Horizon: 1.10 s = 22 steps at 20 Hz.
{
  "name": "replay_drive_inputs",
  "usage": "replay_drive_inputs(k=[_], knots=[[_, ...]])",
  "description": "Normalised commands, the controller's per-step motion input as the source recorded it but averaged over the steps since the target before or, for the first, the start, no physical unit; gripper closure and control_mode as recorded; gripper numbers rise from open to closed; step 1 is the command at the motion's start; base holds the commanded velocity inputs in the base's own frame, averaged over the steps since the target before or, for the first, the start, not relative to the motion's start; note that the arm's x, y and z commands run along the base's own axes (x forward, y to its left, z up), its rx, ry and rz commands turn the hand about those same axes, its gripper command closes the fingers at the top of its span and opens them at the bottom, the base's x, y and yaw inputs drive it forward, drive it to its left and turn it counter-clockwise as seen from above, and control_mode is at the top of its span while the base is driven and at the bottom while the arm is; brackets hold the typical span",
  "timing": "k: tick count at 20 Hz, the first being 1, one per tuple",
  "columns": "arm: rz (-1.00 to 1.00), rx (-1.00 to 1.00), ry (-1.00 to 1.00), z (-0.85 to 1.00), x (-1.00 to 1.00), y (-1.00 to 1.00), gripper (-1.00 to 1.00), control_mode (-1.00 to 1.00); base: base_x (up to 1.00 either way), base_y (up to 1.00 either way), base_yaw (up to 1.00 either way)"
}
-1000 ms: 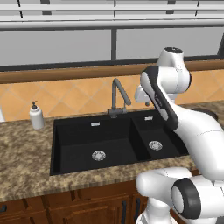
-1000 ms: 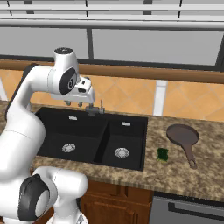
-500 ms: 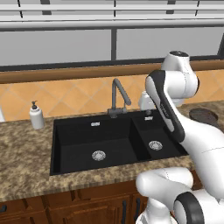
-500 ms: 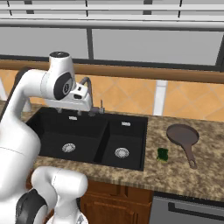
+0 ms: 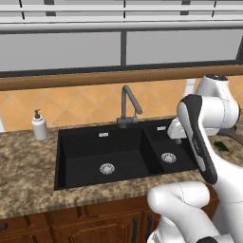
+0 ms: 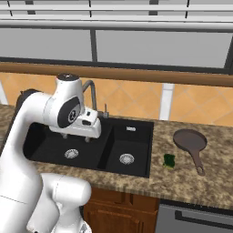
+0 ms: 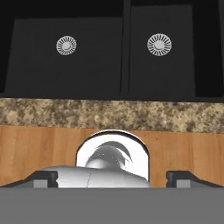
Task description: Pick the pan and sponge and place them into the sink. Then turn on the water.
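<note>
The sink (image 6: 136, 132) is set in the counter (image 6: 182, 182), its large basin (image 6: 50, 145) at nine o'clock of the smaller basin (image 6: 129, 148). The faucet (image 6: 93, 98) stands at twelve o'clock of the divider. The pan (image 6: 190, 140) lies on the counter at three o'clock of the sink, the sponge (image 6: 169, 160) near it at seven o'clock. The soap bottle (image 5: 40, 126) stands at nine o'clock of the sink.
</note>
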Motion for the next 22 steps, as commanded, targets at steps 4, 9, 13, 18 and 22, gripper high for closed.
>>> replay_drive_inputs(k=[4,9,13,18,22], knots=[[-0.01,0.01,0.0,-0.27,-0.05,-0.9,-1.0,-1.0,0.0,0.0,0.0],[0.0,0.0,0.0,-0.1,0.11,-0.73,-1.0,-1.0,0.0,0.0,0.0],[0.0,0.0,0.0,-0.13,0.27,-0.88,-1.0,-1.0,0.0,0.0,0.0],[0.0,0.0,0.0,-0.18,0.35,-0.71,-1.0,-1.0,0.0,0.0,0.0],[0.0,0.0,0.0,-0.26,0.46,-0.53,-1.0,-1.0,0.0,0.0,0.0]])
